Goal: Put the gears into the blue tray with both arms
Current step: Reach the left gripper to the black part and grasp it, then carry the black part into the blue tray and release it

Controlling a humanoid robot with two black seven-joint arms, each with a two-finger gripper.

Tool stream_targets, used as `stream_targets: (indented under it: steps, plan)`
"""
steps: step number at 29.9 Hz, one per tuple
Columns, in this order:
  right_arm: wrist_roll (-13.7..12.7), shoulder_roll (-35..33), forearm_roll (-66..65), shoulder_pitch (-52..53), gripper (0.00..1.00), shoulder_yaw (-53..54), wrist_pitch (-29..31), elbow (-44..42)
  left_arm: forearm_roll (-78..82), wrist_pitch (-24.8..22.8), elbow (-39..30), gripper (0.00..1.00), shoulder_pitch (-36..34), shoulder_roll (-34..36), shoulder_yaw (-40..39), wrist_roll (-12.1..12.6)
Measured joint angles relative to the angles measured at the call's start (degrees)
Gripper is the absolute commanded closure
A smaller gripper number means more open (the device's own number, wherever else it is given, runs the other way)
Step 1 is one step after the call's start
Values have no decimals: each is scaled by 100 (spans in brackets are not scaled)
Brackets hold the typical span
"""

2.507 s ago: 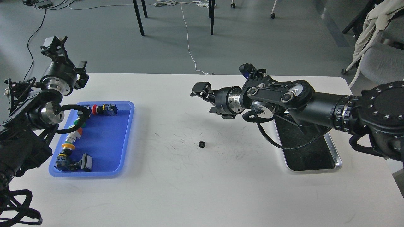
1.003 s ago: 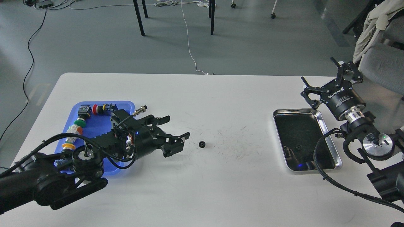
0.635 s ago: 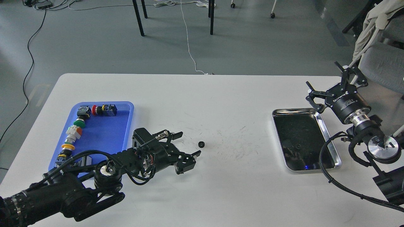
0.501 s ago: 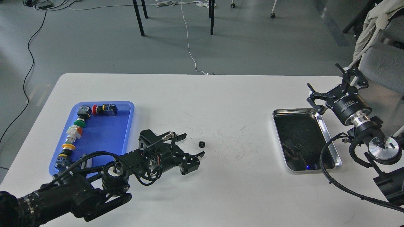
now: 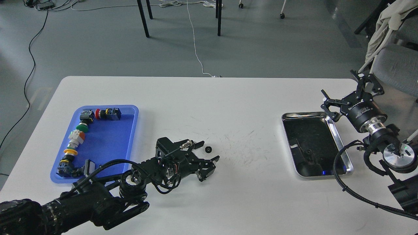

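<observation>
Left pincer [image 5: 209, 150] open beside gear [image 5: 208, 149] mid-table, right pincer [image 5: 349, 91] open over table's [image 5: 228, 104] right edge, blue tray [image 5: 130, 143] near left edge

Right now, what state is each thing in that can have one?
left gripper: open, around the gear, not closed on it.
right gripper: open, raised beside the silver tray.
gear: flat on the table, ungrasped.
blue tray: holds push-button switches, no gear.
silver tray: contents unclear.
</observation>
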Motion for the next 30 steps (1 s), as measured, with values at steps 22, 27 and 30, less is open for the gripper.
stream_targets:
  steps: [22,27,30]
  plan:
    - [0,-24,9,51,3,-5,4,-10,-183,112,-1424,95,-33,1805,-935,99]
    - [0,20,9,73,3,-17,8,-17,-963,171,-1818,95,220,3048,-1100,103]
    - [0,39,9,83,3,-18,8,-18,-1800,198,-1815,94,622,3265,-1208,135]
